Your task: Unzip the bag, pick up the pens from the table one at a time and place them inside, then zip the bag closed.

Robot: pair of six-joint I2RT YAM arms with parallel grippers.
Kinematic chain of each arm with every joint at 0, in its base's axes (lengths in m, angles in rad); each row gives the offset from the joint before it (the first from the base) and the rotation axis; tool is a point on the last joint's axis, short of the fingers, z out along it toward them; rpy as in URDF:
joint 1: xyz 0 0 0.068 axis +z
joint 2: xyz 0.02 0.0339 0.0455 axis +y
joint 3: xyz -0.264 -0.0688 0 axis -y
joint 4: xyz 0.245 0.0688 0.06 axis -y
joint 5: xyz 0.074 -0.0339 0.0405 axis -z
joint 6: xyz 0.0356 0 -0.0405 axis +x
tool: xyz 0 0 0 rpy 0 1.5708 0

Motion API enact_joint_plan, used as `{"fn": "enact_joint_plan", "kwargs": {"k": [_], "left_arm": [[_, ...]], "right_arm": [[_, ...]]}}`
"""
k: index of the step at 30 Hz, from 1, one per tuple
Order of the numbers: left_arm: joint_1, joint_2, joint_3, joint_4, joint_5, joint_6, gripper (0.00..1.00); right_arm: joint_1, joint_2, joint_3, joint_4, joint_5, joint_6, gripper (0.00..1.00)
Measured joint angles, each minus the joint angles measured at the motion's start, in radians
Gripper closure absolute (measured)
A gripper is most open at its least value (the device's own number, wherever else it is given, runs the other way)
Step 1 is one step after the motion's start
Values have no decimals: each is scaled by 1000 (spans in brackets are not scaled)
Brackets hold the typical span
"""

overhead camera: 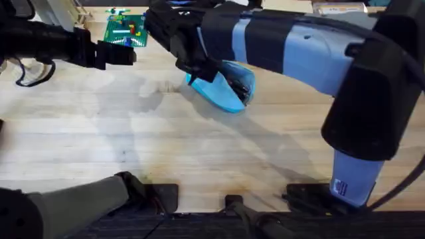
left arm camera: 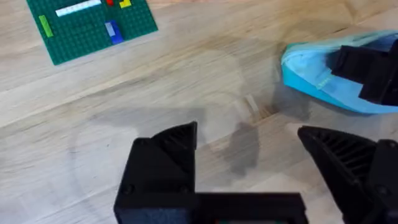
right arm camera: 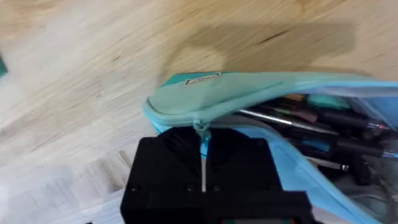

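The light-blue bag (overhead camera: 222, 91) lies on the table (overhead camera: 199, 146) right of centre toward the back, its zipper open along most of its length. Several dark pens (right arm camera: 311, 118) lie inside it, seen through the opening. My right gripper (overhead camera: 199, 72) sits at the bag's left end, shut on the zipper's pull cord (right arm camera: 201, 132), which runs between its fingers. My left gripper (overhead camera: 129, 55) hovers at the back left, well apart from the bag (left arm camera: 329, 84), open with nothing in it (left arm camera: 249, 134).
A green brick baseplate (overhead camera: 126, 30) with a few small bricks lies at the back, just beyond the left gripper. The right arm (overhead camera: 319, 60) stretches across the table's right half. Bare wood lies in the middle and front.
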Motion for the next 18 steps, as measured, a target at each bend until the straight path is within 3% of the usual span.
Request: {"fn": "enact_joint_plan", "kwargs": {"k": [18], "left_arm": [[0,0,0,0,0,5,7]], "right_arm": [[18,-35,0,-8,-4,-33,968]]}}
